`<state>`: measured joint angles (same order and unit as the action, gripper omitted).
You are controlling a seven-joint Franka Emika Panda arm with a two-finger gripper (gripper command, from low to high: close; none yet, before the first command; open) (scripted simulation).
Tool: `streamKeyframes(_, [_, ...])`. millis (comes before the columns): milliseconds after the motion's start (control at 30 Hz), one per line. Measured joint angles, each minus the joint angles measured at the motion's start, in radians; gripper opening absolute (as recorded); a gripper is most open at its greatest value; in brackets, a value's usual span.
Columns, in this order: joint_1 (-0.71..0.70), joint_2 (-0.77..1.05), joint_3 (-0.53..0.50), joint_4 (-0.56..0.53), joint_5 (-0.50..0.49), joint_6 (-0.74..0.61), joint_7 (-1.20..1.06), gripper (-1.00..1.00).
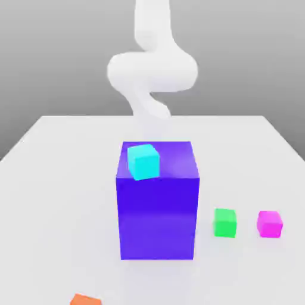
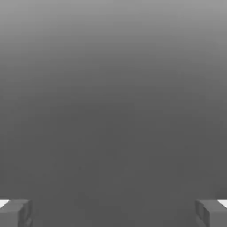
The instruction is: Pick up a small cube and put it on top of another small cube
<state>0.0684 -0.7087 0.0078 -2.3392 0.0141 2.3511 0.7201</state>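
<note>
A white worktop [image 1: 59,179] carries a large blue-violet block [image 1: 158,214] standing near its middle. On the block's top face, toward the exterior view's left corner nearest the camera, sits a small cyan cube [image 1: 143,161], turned slightly askew to the block's edges and resting flat.

To the exterior view's right of the block, two more small cubes lie on the worktop: a green cube [image 1: 225,223] near the block's lower corner but apart from it, and a magenta cube [image 1: 270,224] a little further to the right, with a clear gap between the two. Both sit flat and roughly in line with each other. At the picture's lower edge, to the left of the block's front face, an orange cube [image 1: 84,299] shows partly, cut by the frame.

Behind the block the white arm [image 1: 152,68] rises and curls above the far side of the worktop, well apart from every cube.

In the hand view the fingers [image 2: 15,213] stand spread wide, one grey tip at each lower corner of the picture, with nothing between them; the gripper [image 2: 113,213] is released and grasps nothing, facing a plain grey background
</note>
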Motion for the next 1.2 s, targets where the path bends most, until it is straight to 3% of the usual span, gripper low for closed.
streamKeyframes(533, [0.374, 0.585, 0.144, -0.251, 0.038, 0.328, -0.474, 0.00])
streamKeyframes(733, [0.499, 0.806, 0.198, -0.341, -0.074, 0.451, -0.557, 0.00])
streamKeyframes(933, [0.584, 1.024, 0.099, -0.315, -0.202, 0.615, -0.484, 0.00])
streamKeyframes(967, [0.597, 1.049, 0.085, -0.310, -0.210, 0.635, -0.478, -1.00])
streamKeyframes(1200, [0.598, 1.050, 0.084, -0.310, -0.213, 0.634, -0.475, -1.00])
